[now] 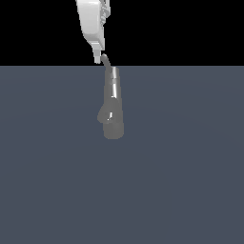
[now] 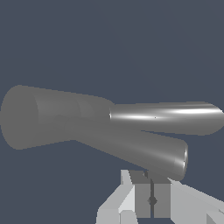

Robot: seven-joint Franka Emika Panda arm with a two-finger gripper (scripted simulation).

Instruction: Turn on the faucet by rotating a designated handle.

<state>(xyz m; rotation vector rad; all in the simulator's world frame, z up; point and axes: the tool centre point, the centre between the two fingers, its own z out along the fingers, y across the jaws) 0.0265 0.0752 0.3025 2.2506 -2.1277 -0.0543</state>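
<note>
Closest to the wrist camera is the robot's pale grey gripper (image 2: 152, 192), and its jaws look pressed together with just a dark seam between them, nothing held. Right past the tips sits the grey brushed-metal faucet with its thick cylindrical body (image 2: 52, 116), and two rounded arms fork off it: a shinier one and a duller one lying nearest the gripper. Which of those is the designated handle I honestly can't tell from this view.

In the exterior view the faucet (image 1: 113, 112) stands upright on the flat slate-blue table (image 1: 190, 181), roughly centre, with a small bulge on the exterior view's left. A thin, curved grey metal rod handle (image 1: 106, 61) pokes out at the very top, and the gripper (image 1: 97, 56) hangs just beside it, on the exterior view's left, touching or nearly so.

My take on doing this step well: no need to grab anything. With the jaws together, use them as a pusher. Get contact out near the rod's free end for leverage, then sweep in an arc around the faucet's axis rather than a straight shove, so the tips don't slip off that skinny rod.
</note>
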